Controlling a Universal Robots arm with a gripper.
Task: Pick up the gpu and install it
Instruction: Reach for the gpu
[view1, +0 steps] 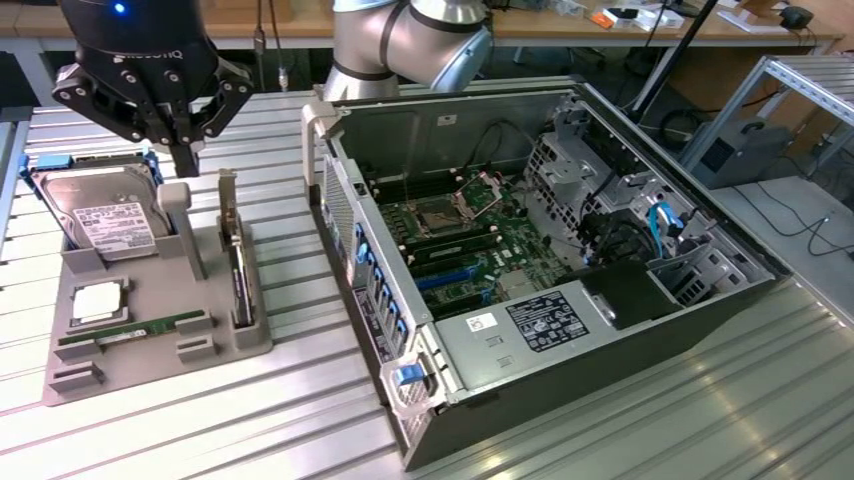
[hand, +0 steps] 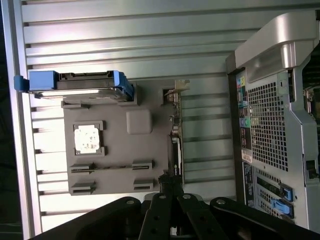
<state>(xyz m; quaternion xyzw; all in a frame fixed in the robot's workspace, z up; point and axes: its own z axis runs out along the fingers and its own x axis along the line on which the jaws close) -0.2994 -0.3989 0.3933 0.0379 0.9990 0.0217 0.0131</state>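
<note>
The gpu (view1: 239, 262) stands on its long edge in a slot of the grey parts holder (view1: 200, 345), its silver bracket toward the far end. My gripper (view1: 184, 160) hangs above the far part of the holder, between the hard drive and the gpu, shut with nothing between its fingers and apart from the card. In the wrist view the gpu (hand: 176, 145) is a thin dark strip with its bracket at one end, and my gripper (hand: 172, 184) sits over its other end. The open computer case (view1: 534, 250) lies on the exterior view's right with its motherboard exposed.
On the holder (hand: 147, 145) also sit a silver hard drive (view1: 100, 215) in a blue frame, a CPU (view1: 96, 300) and a green RAM stick (view1: 134, 329). The case wall (hand: 272, 125) stands close beside the holder. Everything rests on a ribbed metal table (view1: 294, 420).
</note>
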